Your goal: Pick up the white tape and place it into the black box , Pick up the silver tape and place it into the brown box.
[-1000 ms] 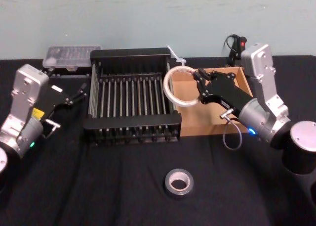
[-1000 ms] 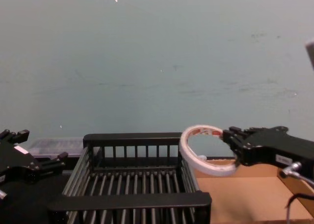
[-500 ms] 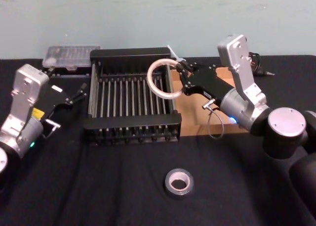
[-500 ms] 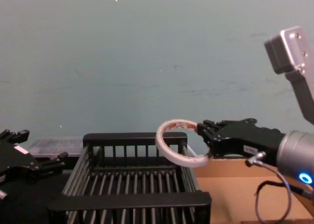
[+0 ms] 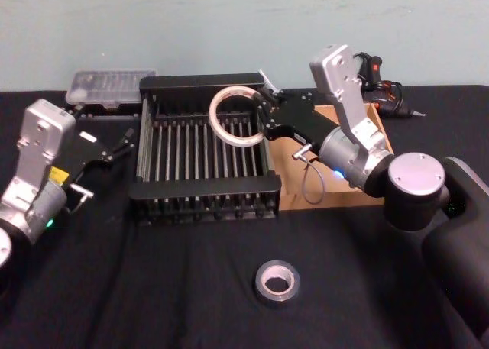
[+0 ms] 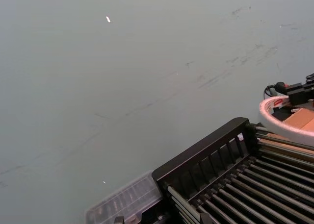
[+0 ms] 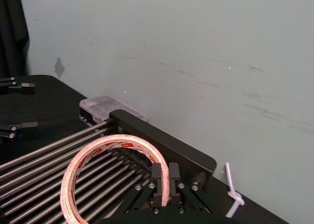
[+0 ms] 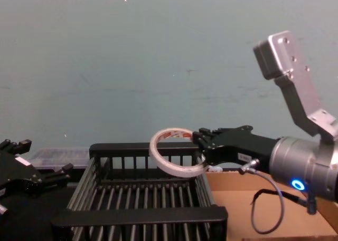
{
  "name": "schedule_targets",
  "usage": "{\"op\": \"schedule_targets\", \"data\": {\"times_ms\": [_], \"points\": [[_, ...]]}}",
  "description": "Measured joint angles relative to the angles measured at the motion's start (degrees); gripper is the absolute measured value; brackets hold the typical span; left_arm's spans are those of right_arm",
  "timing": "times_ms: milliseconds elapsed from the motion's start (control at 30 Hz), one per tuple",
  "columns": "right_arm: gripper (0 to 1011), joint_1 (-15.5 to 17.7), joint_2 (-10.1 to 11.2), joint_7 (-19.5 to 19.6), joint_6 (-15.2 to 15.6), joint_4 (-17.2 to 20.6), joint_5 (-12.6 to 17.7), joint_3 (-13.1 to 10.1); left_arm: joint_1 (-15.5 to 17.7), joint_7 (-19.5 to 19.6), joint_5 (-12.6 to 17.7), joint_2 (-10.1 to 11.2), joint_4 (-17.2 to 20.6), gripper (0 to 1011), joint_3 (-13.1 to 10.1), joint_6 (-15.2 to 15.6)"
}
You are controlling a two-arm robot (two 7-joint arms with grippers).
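Gripping the white tape (image 5: pixel 238 118), the right tool (image 5: pixel 263 121) holds it above the black box (image 5: pixel 200 187).

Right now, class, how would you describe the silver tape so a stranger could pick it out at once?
Start at the black box in the middle of the table, then come toward the robot across the black cloth. The silver tape lies flat there alone, a thick grey roll with a pale core, unlike the thin white tape held over the box.

White tape (image 5: pixel 238 117) hangs tilted over the black box (image 5: pixel 200 187); silver tape (image 5: pixel 276 280) apparently flat, near the brown box (image 5: pixel 321 198).
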State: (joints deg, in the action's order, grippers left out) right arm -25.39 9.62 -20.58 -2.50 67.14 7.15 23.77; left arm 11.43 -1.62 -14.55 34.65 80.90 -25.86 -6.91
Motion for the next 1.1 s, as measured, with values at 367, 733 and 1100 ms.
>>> {"op": "schedule_targets", "data": {"times_ms": [367,733,1100], "points": [[93,-2.71,-2.02,-0.29,-0.63,-3.81,-1.17,1.27,0.00,0.00,0.00,0.00,0.00,1001,0.00,0.00],[92,-3.97,-2.97,-0.41,-0.55,-6.13,-2.03,1.99,0.00,0.00,0.00,0.00,0.00,1001,0.00,0.00],[92,-3.89,-2.93,-0.37,-0.51,-6.00,-1.97,1.89,0.00,0.00,0.00,0.00,0.00,1001,0.00,0.00]]}}
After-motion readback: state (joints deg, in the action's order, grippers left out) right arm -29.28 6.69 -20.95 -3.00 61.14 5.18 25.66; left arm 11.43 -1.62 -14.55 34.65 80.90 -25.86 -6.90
